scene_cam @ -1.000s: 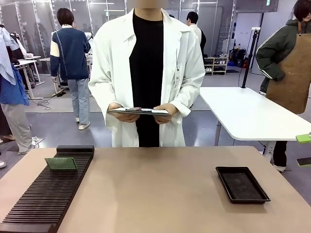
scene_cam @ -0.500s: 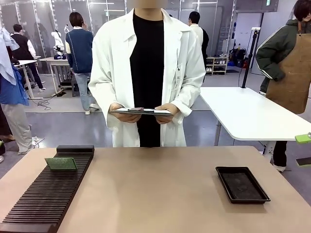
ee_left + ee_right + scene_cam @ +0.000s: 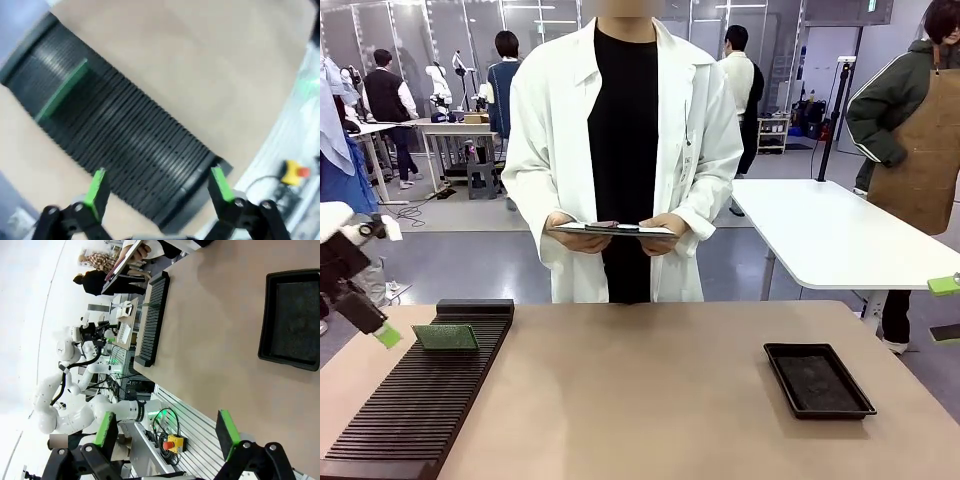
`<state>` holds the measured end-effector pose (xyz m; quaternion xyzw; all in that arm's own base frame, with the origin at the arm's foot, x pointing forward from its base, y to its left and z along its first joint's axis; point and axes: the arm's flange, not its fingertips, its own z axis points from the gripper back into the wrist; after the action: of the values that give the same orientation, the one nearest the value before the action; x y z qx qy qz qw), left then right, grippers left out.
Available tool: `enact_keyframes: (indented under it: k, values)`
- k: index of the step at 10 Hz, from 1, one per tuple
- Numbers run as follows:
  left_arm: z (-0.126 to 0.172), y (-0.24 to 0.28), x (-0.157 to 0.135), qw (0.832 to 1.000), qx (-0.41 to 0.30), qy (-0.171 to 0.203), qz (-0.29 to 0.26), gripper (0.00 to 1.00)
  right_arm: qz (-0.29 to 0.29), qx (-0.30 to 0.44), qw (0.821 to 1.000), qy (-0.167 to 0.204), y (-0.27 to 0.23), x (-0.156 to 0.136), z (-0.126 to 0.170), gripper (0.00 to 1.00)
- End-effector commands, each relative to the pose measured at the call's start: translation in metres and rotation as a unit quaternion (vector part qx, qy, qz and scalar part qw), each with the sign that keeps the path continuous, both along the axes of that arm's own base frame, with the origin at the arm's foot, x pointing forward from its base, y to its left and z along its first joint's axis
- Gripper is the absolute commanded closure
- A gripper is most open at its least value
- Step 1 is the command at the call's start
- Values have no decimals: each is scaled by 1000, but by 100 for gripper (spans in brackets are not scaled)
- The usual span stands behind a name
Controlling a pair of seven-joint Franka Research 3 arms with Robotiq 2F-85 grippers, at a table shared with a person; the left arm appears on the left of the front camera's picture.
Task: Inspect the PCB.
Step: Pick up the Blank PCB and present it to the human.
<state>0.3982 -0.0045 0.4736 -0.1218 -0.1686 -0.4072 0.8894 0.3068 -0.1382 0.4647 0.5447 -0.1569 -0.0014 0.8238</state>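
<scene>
Found the left gripper [image 3: 159, 182] with its 2 green-padded fingers [image 3: 98, 186] spread wide apart and nothing between them, hovering over the near part of a black slotted rack [image 3: 140, 150], in a blurred wrist view. Saw the same gripper at the left edge of the front view, tilted downward, 1 green pad [image 3: 388, 336] just left of the PCB [image 3: 445, 337] and not touching it. Located the PCB standing on its long edge in a slot close to the rack's far end, dull green face toward the robot, brighter green edge [image 3: 62, 90] plain in the left wrist view. Traced the rack [image 3: 420, 400] along the left side of the tan table [image 3: 640, 400], from the near edge toward the far one, with no other board in its slots. Found the right gripper [image 3: 166, 427] likewise spread wide and empty, off the table's right side, a yellow box with a red button [image 3: 172, 444] in the distance beyond its fingers. Spotted a shallow black tray [image 3: 798, 347] on the right side of the table, well apart from the rack, empty as far as could be told. Saw, beyond the far edge, a person in a white coat [image 3: 550, 120] facing the robot, both hands [image 3: 575, 232] holding a clipboard [image 3: 610, 229] level at waist height. Noticed a white table [image 3: 820, 230] behind on the right, plus other people farther off.
</scene>
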Motion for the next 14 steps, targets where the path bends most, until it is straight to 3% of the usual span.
enact_keyframes:
  k: [1,3,4,7,8,9,11,14]
  values:
    - [-8,-6,12,999,37,-14,-3,0,7,-1,1000,-6,-2,0,1,0]
    - [-6,-10,9,998,39,-20,36,0,7,-1,1000,-6,-2,0,1,0]
    - [-10,-11,10,999,34,-9,-15,0,7,-1,1000,-6,-2,0,1,0]
    - [-10,-11,12,999,31,-11,-4,0,7,-1,1000,-6,-2,0,1,0]
    - [-10,-16,15,993,68,-45,-83,0,7,-1,1000,-6,-2,0,1,0]
    - [-12,-20,27,987,76,-65,-124,0,7,-1,1000,-6,-2,0,1,0]
    - [-28,-18,61,961,132,-68,-232,0,7,-1,1000,-6,-2,0,1,0]
    - [-44,-16,97,936,185,-69,-291,0,7,-1,1000,-6,-2,0,1,0]
